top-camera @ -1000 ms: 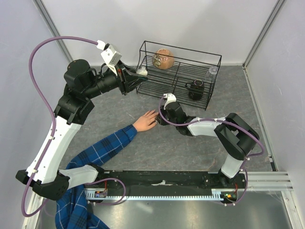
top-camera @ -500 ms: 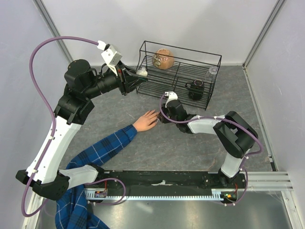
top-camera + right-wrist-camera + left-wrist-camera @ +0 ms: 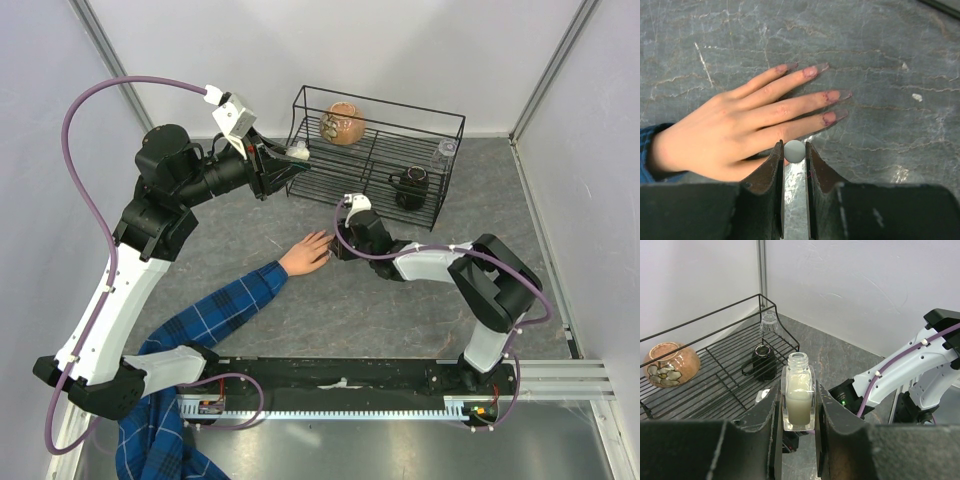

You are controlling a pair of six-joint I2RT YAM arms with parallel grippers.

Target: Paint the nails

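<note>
The nails (image 3: 839, 94), long and pale with reddish smears near the cuticles, lie just below and ahead of the right gripper (image 3: 794, 150). Under it, the grey veined stone bench (image 3: 900, 45) carries a blue plaid sleeve (image 3: 215, 310) and its light-skinned hand (image 3: 735, 130). The hand is laid flat with fingers spread, presumably so each tip can be reached from above. The left gripper (image 3: 799, 407), raised well off to the side, is clamped on a small clear uncapped bottle of milky polish (image 3: 799, 400), held upright so nothing spills. The right gripper pinches a small round white cap (image 3: 794, 151) end-on. This is likely the brush handle pointing down, but the bristles are hidden.
</note>
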